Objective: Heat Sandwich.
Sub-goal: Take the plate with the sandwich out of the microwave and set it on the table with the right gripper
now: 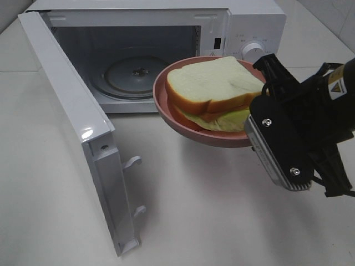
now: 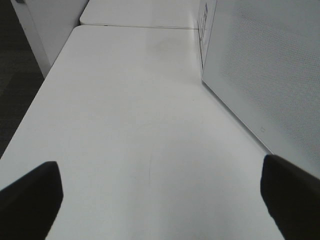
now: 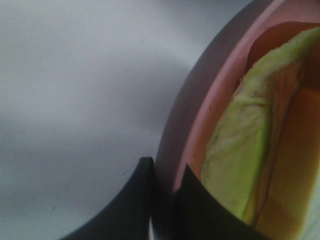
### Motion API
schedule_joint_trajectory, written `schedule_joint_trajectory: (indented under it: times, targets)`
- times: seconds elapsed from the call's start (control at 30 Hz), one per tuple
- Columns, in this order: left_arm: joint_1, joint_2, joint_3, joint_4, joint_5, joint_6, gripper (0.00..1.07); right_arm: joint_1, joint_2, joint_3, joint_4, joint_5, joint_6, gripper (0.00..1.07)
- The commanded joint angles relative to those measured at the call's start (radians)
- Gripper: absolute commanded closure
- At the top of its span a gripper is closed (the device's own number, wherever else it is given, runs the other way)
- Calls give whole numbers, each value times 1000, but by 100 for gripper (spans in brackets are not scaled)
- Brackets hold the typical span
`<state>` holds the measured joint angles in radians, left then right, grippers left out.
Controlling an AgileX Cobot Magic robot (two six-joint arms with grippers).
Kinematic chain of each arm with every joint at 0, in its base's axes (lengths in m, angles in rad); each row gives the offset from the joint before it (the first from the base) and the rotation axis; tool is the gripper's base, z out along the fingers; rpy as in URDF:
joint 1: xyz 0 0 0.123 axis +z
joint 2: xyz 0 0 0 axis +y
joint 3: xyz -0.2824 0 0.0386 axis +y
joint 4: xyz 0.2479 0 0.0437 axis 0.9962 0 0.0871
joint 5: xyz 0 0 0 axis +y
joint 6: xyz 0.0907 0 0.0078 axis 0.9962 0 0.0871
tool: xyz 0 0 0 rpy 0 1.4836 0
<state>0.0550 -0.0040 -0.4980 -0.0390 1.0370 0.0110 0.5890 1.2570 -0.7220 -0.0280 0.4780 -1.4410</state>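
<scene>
The sandwich (image 1: 213,83), white bread with tan crust and pale green lettuce (image 3: 240,150), lies on a round pink plate (image 1: 166,105). The plate hangs above the table, just in front of the open microwave (image 1: 244,27). My right gripper (image 3: 165,200) is shut on the plate's rim (image 3: 200,100), one finger outside and one inside; from above its black body (image 1: 288,127) covers the plate's right edge. The left gripper (image 2: 160,200) stands open over bare table, nothing between its fingertips (image 2: 30,200), and does not appear in the exterior high view.
The microwave door (image 1: 72,122) swings out wide toward the front left. Inside is a glass turntable (image 1: 136,75). The door's white outer face (image 2: 270,65) stands beside my left gripper. White tabletop (image 1: 211,221) stretches in front.
</scene>
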Motion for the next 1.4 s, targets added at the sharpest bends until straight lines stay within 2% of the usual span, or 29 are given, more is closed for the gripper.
schedule_joint_trajectory:
  times: [0.03,0.57,0.83,1.2,1.4]
  targets:
    - [2,-25,3,-4,-1,2,5,-5,-50,18,-43,4,68,105]
    - [2,-25,3,-4,-1,2,5,-5,-232,149,-211,159,346,105]
    - [2,-25,3,-4,-1,2,5,-5,-251,154,-298,183,567,105]
    - [2,-25,3,-4,-1,2,5,-5,-251,154,-469,333,909,107]
    - [2,-25,3,-4,-1,2,5,-5,-251,154,-520,389,1076,107]
